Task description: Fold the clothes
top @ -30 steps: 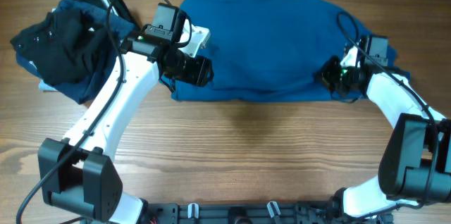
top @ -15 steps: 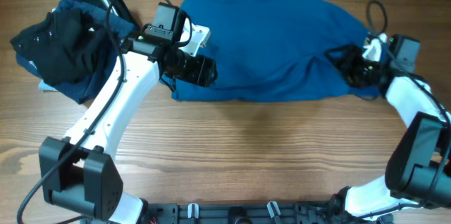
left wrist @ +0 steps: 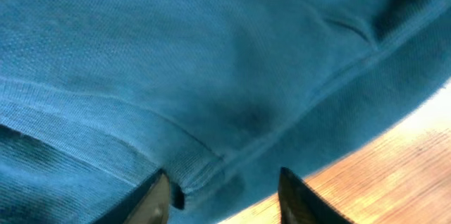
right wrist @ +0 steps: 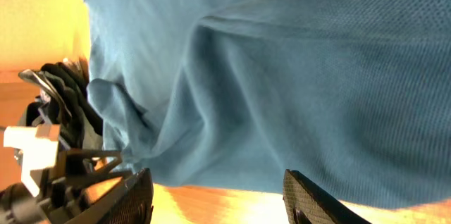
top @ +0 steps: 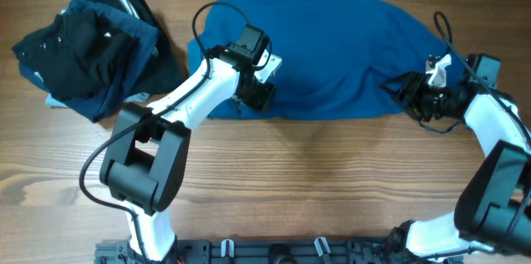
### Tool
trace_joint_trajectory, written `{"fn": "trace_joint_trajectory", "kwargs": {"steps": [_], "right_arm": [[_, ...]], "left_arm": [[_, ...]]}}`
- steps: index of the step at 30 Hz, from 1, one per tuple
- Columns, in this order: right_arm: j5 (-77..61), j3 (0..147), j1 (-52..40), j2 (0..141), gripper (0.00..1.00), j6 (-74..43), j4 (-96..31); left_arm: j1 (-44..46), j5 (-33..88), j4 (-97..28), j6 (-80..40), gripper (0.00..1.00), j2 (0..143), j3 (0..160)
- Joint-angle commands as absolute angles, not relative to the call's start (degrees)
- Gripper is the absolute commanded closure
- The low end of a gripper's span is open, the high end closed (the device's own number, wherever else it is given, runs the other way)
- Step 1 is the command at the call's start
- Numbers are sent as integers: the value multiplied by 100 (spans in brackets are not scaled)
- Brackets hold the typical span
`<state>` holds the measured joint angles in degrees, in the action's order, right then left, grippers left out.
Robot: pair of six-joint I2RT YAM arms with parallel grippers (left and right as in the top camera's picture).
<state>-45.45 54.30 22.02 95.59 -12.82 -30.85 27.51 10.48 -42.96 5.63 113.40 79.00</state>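
Closing on the hem was your step: the blue shirt [top: 332,44] lay spread on the table [top: 299,181], its lower hem just ahead of your left pincer [left wrist: 222,192], fingers parted, its bunched side just ahead of the right pincer [right wrist: 218,196], likewise apart. You likely needed both grips deep and level before lifting.

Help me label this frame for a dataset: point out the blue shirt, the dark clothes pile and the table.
blue shirt [top: 332,48], overhead view, middle of the spread fabric.
dark clothes pile [top: 79,56], overhead view, black garment on top.
table [top: 332,181], overhead view, bare wood below the shirt.
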Motion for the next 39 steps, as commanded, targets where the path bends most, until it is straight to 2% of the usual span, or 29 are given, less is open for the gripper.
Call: {"fn": "trace_joint_trajectory", "kwargs": {"steps": [1, 4, 5, 6, 7, 13, 17, 23, 25, 27, 30, 33, 36, 39], "right_arm": [[-4705, 5443, 2222, 9039, 41, -1048, -3094], [-4703, 5443, 2222, 8694, 41, -1048, -3092], [-4678, 5443, 2222, 8584, 41, -1050, -3092], [-4650, 5443, 2222, 8508, 41, -1050, -3094], [-4633, 5443, 2222, 8442, 41, -1048, -3096], [-4460, 5441, 2220, 8291, 41, -1066, -3098], [-4436, 5441, 2222, 8291, 41, -1066, -3098], [-4327, 5441, 2220, 8291, 41, -1066, -3100], [-4329, 5441, 2220, 8291, 41, -1063, -3105], [-4211, 5441, 2222, 8291, 39, -1070, -3127], [-3457, 5441, 2222, 8291, 37, -1310, -3194], [-2473, 5441, 2250, 8294, 37, -1673, -3286], [-2244, 5441, 2285, 8337, 38, -1699, -3310], [-2220, 5441, 2290, 8418, 38, -1662, -3326]], "left_arm": [[2762, 635, -4139, 598, 66, 11563, 7867], [2764, 648, -4005, 596, 70, 11646, 7867], [2764, 731, -4010, 587, 78, 11673, 7867], [2764, 790, -4032, 548, 92, 11675, 7867], [2764, 847, -4095, 550, 96, 11657, 7881], [2764, 869, -4799, 552, 96, 10951, 8659], [2744, 779, -4250, 1035, 96, 10761, 8823], [2687, 576, -3234, 1352, 92, 11207, 8820], [2668, 410, -2974, 1308, 71, 11369, 8820], [2652, 14, -2943, 1085, 21, 11415, 8820], [2604, -283, -3347, 580, 0, 11297, 8886], [2576, 3, -4471, 397, 0, 11183, 8895], [2576, 342, -5454, 388, 0, 11316, 8847], [2530, 340, -5736, -40, 5, 11327, 8423]]}}
